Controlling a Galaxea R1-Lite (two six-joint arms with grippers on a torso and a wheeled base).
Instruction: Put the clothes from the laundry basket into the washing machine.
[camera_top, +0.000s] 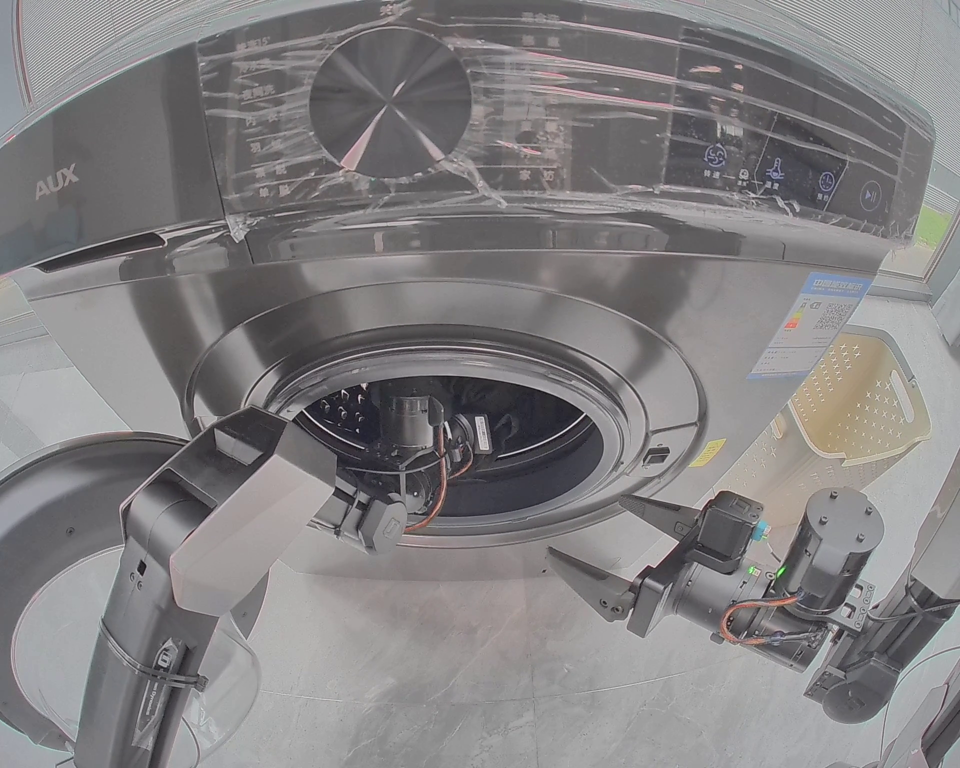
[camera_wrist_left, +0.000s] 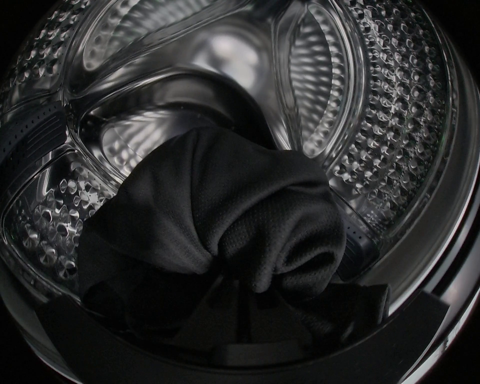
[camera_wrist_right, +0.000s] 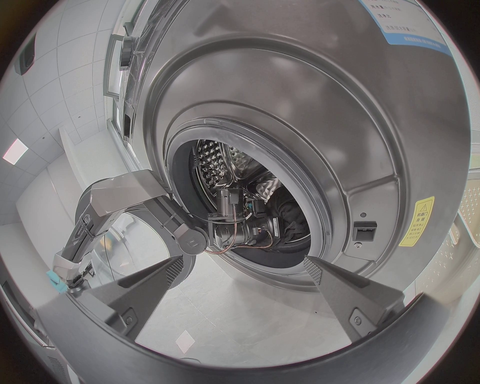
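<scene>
grey floor (camera_top: 450, 660) | dark cloth (camera_wrist_left: 215, 200) in drum (camera_wrist_left: 390, 100) | right jaws spread | left jaws nearly closed

A laundry area: front-loading washing machine (camera_top: 500, 290) on pale floor tiles (camera_top: 450, 660); laundry basket (camera_top: 860, 400) beside it.

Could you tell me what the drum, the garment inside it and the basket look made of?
Drum: shiny, embossed, perforated metal, likely stainless steel. Garment: matte black knit, fine mesh texture. Basket: cream plastic, probably, with moulded holes.
</scene>
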